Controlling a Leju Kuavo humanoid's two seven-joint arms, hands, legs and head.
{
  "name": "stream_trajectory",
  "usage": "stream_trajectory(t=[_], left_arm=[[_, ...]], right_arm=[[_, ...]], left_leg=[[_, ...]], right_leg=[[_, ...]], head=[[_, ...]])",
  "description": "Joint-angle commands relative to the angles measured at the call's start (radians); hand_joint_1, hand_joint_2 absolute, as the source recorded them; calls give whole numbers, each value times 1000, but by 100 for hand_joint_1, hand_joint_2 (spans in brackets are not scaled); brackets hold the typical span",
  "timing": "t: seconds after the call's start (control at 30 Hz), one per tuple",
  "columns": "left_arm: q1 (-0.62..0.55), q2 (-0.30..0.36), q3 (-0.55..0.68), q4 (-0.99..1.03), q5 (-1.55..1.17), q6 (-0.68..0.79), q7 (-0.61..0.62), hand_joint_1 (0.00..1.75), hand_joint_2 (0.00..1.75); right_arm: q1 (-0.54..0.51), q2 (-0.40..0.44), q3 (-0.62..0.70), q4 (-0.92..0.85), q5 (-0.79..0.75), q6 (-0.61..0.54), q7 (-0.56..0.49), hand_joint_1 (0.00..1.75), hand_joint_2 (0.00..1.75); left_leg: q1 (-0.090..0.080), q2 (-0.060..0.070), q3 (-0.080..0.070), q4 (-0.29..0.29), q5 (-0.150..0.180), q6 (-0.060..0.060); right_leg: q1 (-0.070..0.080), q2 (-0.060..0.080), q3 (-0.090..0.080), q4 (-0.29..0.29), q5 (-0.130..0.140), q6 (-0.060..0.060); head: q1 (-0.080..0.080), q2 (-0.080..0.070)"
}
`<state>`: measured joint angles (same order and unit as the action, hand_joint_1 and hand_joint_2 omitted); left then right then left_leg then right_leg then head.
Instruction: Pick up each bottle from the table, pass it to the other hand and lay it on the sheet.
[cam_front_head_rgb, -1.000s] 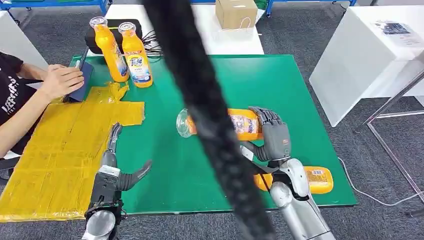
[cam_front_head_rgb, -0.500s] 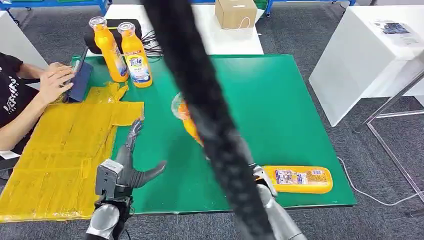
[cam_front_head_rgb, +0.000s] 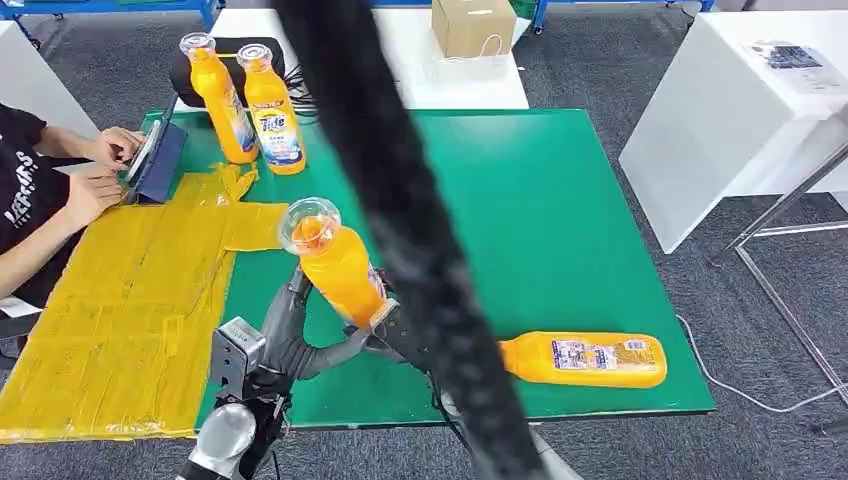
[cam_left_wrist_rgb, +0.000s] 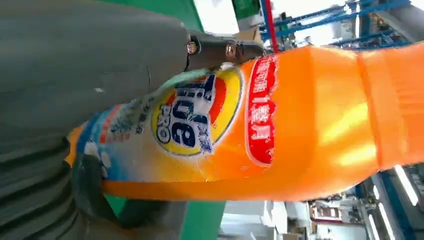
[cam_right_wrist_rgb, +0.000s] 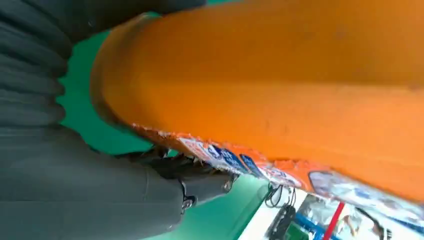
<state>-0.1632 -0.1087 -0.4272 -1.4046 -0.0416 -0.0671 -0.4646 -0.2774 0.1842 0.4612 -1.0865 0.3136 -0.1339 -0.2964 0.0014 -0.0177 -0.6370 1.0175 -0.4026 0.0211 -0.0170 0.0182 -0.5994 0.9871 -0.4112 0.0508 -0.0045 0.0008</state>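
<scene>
An orange bottle (cam_front_head_rgb: 335, 265) hangs tilted over the green mat (cam_front_head_rgb: 540, 200), clear cap toward me. My right hand (cam_front_head_rgb: 402, 335), mostly hidden by a black cable, grips its lower end; the right wrist view shows the bottle (cam_right_wrist_rgb: 280, 95) against that hand (cam_right_wrist_rgb: 75, 175). My left hand (cam_front_head_rgb: 290, 335) stands spread beside it, fingers behind the bottle and thumb under it. In the left wrist view the bottle's label (cam_left_wrist_rgb: 200, 120) lies between thumb (cam_left_wrist_rgb: 80, 55) and fingers. A second bottle (cam_front_head_rgb: 585, 360) lies at the mat's front right. Two bottles (cam_front_head_rgb: 272, 110) stand at the back left. The yellow sheet (cam_front_head_rgb: 120, 300) is to the left.
A thick black cable (cam_front_head_rgb: 400, 220) crosses the head view diagonally. At the left a person's hands (cam_front_head_rgb: 95, 170) hold a dark blue case (cam_front_head_rgb: 158, 162) at the sheet's far corner. A cardboard box (cam_front_head_rgb: 472, 25) stands behind the mat and a white table (cam_front_head_rgb: 730, 110) to the right.
My right hand has lowered the bottle a little and carried it left toward me. My left hand has risen and moved right to meet it. The person's hands have shifted on the case.
</scene>
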Motion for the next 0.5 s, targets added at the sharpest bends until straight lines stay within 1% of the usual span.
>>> stream_trajectory(t=[0.03, 0.17, 0.2, 0.23, 0.27, 0.3, 0.33, 0.37, 0.4, 0.43, 0.47, 0.5], left_arm=[[-39, 36, -90, 10, 19, -27, 1, 0, 175], [-41, 37, -113, 12, 27, -32, -1, 0, 175], [-41, 35, -111, 12, 35, -30, -3, 0, 175], [-41, 36, -109, 11, 43, -29, -2, 0, 175], [-42, 35, -106, 12, 47, -28, -1, 0, 175], [-44, 35, -102, 15, 53, -25, 1, 0, 175], [-45, 34, -96, 22, 58, -21, 4, 80, 175], [-47, 34, -94, 26, 58, -20, 4, 143, 175], [-49, 31, -89, 36, 60, -17, 6, 152, 175], [-50, 31, -88, 41, 60, -17, 6, 152, 175], [-50, 30, -85, 46, 61, -15, 6, 173, 175], [-49, 28, -82, 48, 61, -11, 5, 175, 175]], right_arm=[[-78, 4, 87, 92, 5, -2, 0, 175, 175], [-85, 3, 104, 103, 6, -11, -5, 175, 175], [-83, 1, 113, 102, 16, -20, -6, 175, 175], [-81, -1, 124, 102, 23, -21, -7, 175, 175], [-79, -3, 130, 100, 30, -24, -9, 175, 175], [-73, -3, 141, 97, 38, -25, -12, 175, 175], [-67, -6, 156, 88, 45, -24, -18, 175, 175], [-64, -8, 165, 80, 50, -23, -22, 175, 175], [-55, -13, 183, 60, 57, -19, -29, 175, 175], [-51, -14, 188, 50, 57, -18, -28, 175, 175], [-48, -17, 197, 40, 62, -17, -29, 175, 175], [-45, -21, 204, 31, 64, -16, -30, 175, 175]], left_leg=[[0, 2, 2, 0, -1, -1], [0, 3, 3, 0, -2, -1], [0, 4, 5, 0, -2, -2], [0, 2, 3, 0, -1, -1], [0, 3, 6, -1, -2, -2], [0, 2, 4, 0, -2, -1], [0, 2, 4, 0, -2, -1], [0, 2, 3, -1, -1, -1], [0, 1, 2, 0, -1, -1], [0, 2, 4, -1, -2, -1], [0, 1, 3, -1, -1, -1], [0, 1, 2, 0, -1, -1]], right_leg=[[0, 0, 1, 0, 0, -1], [0, 0, 3, 0, -1, -2], [1, 0, 4, 0, -1, -3], [0, 0, 3, 0, -1, -2], [1, 0, 5, -1, -2, -3], [1, -1, 4, 0, -1, -2], [1, 0, 4, 0, -1, -2], [1, 0, 3, 0, -1, -2], [0, -1, 1, 0, 0, -1], [1, -1, 4, -1, -1, -3], [1, -1, 2, 0, -1, -2], [1, -1, 2, 0, -1, -1]], head=[[0, 0], [0, 0], [0, 0], [0, 0], [0, 0], [0, 0], [0, 0], [0, 0], [0, 0], [0, 0], [0, 0], [0, 0]])
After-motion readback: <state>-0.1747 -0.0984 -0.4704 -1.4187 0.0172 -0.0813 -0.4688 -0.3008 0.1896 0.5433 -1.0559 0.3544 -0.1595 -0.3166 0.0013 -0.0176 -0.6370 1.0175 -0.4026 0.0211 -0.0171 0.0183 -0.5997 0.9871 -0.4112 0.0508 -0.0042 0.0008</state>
